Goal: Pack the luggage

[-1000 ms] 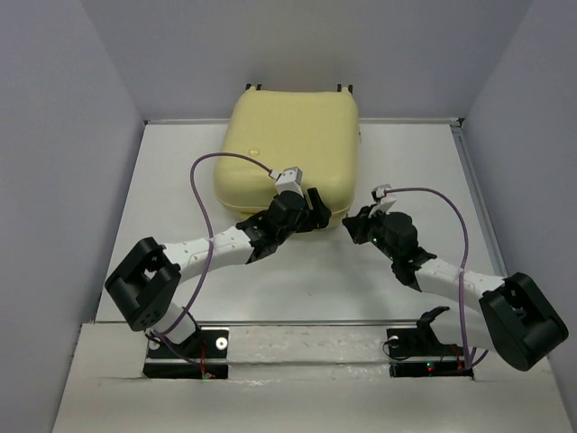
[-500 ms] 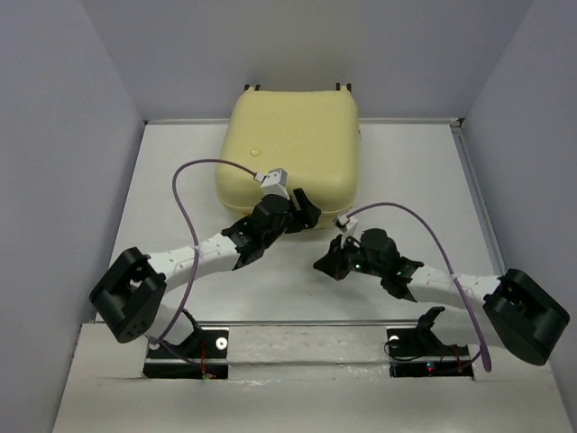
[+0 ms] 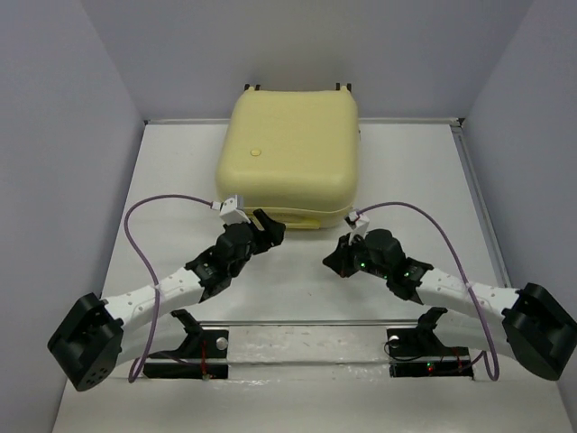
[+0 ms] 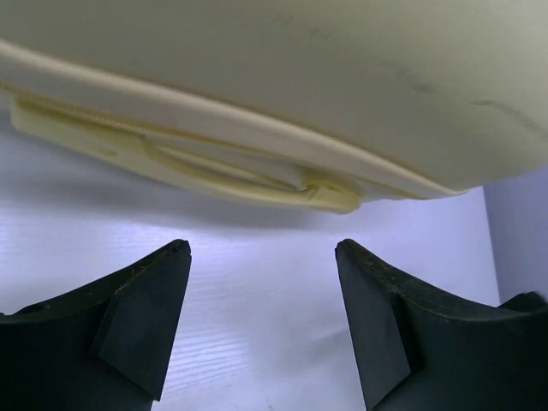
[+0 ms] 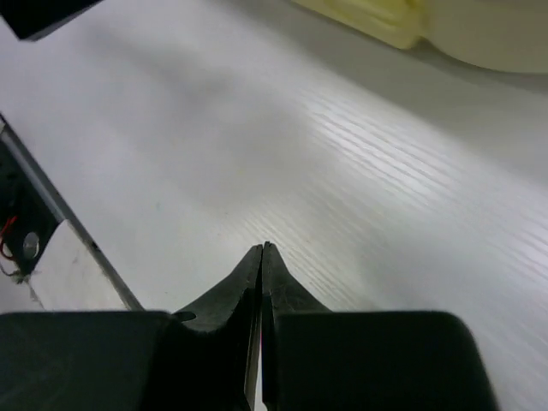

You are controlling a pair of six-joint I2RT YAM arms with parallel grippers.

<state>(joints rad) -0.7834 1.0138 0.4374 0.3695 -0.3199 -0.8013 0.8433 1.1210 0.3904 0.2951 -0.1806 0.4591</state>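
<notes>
The luggage (image 3: 288, 153) is a pale-yellow hard-shell suitcase lying closed and flat at the back middle of the table, with a small round emblem on its shell. Its near edge and handle fill the top of the left wrist view (image 4: 282, 103). My left gripper (image 3: 269, 224) is open and empty, just in front of the suitcase's near left edge, its two black fingers (image 4: 145, 317) spread wide. My right gripper (image 3: 334, 260) is shut on nothing, low over the table in front of the suitcase's near right corner (image 5: 462, 30).
The white table (image 3: 162, 207) has a raised rim at its back and right sides. Grey walls stand on the left, the right and behind. A metal rail (image 3: 306, 343) with the arm bases runs along the near edge; its left end shows in the right wrist view (image 5: 34, 231).
Both arms have drawn back toward the near edge. My left gripper has come off the suitcase's front to just before it. My right gripper has moved down and left.
</notes>
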